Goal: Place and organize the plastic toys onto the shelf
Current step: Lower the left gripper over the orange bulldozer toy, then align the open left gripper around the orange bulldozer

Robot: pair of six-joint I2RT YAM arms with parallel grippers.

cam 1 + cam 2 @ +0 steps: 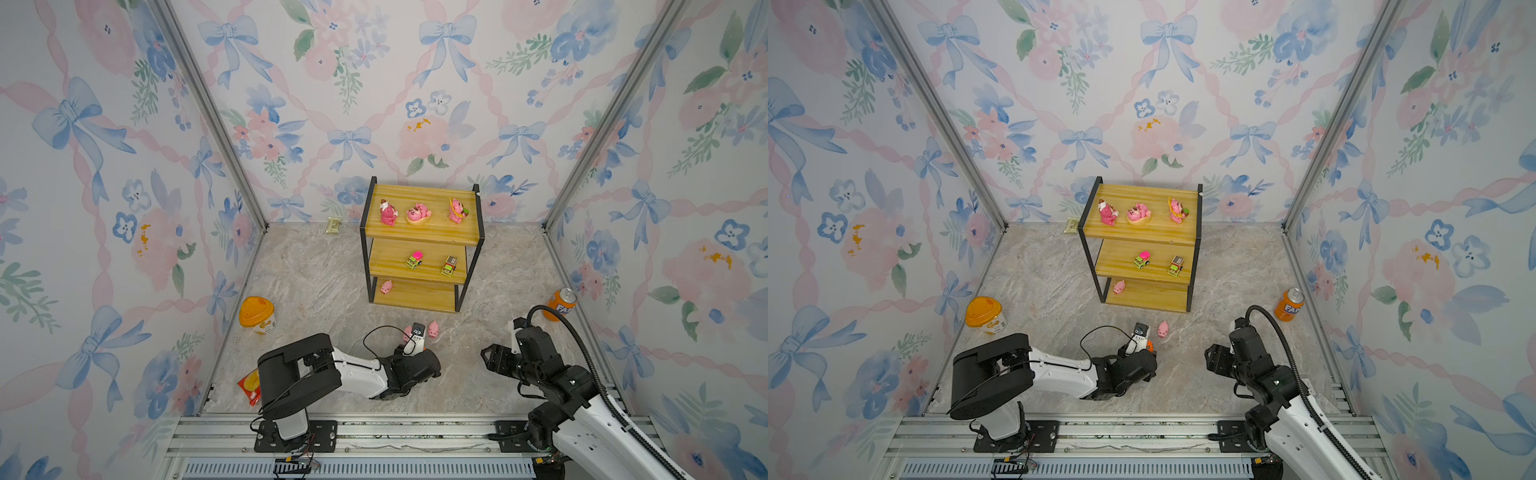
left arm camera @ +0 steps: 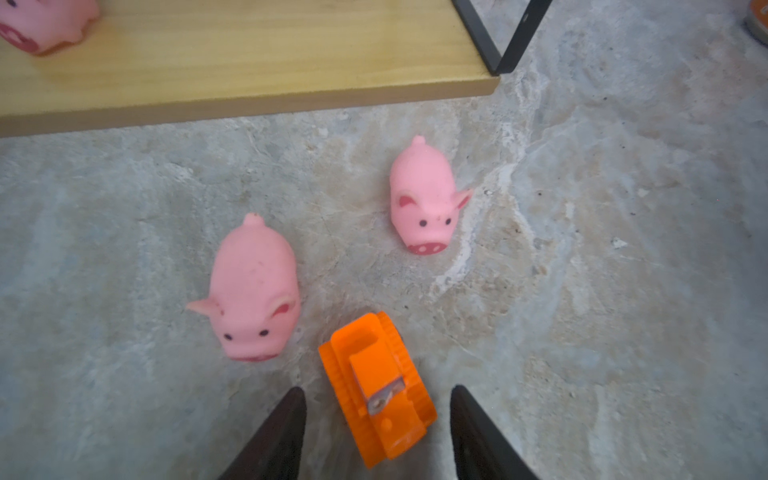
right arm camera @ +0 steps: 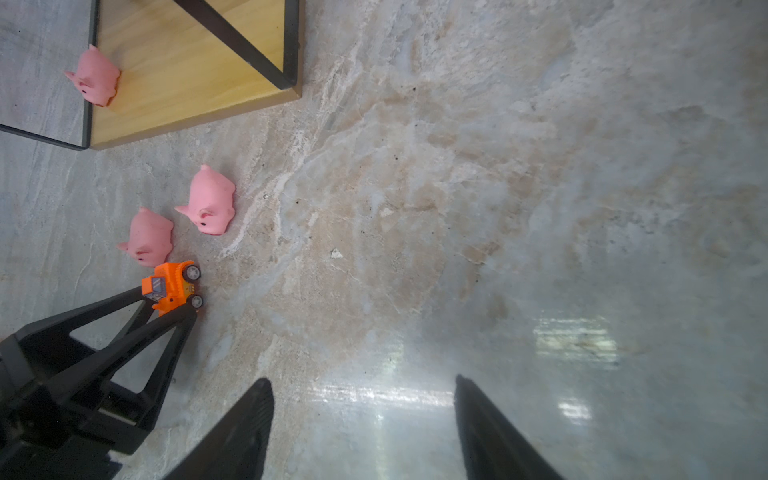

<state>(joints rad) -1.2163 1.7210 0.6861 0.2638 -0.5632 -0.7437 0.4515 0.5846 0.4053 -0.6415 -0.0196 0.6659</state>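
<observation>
step: pick-up of the orange car (image 3: 172, 286) off the tabletop (image 3: 457, 208); grip not made yet.
left gripper (image 2: 378, 390): fingers apart, one on each side of the orange car. The left wrist view shows a gap on both sides, so nothing is grasped.
right gripper (image 3: 361, 411): spread and empty, over bare tabletop, well apart from the toys.
orange car: on the tabletop in front of the shelf (image 1: 432, 232), skewed between the fingers, just beside the near pig (image 2: 255, 291).
far pig (image 2: 422, 199): on the tabletop, between the orange car and the shelf.
shelf load: three bears (image 1: 418, 214) on the top board. The pink-green car (image 1: 414, 259) and brown-green car (image 1: 449, 266) are on the middle board. The third pig (image 1: 386, 286) is at the left end of the bottom board.
progress: judged well past half; the orange car and two pigs are left on the tabletop.
next move: close on the orange car's sides, lift, and carry it to the middle board; the bare stretch left of the pink-green car looks like the spot.
watch: the skewed car may twist under the squeeze, and the near pig is close enough to get nudged.
</observation>
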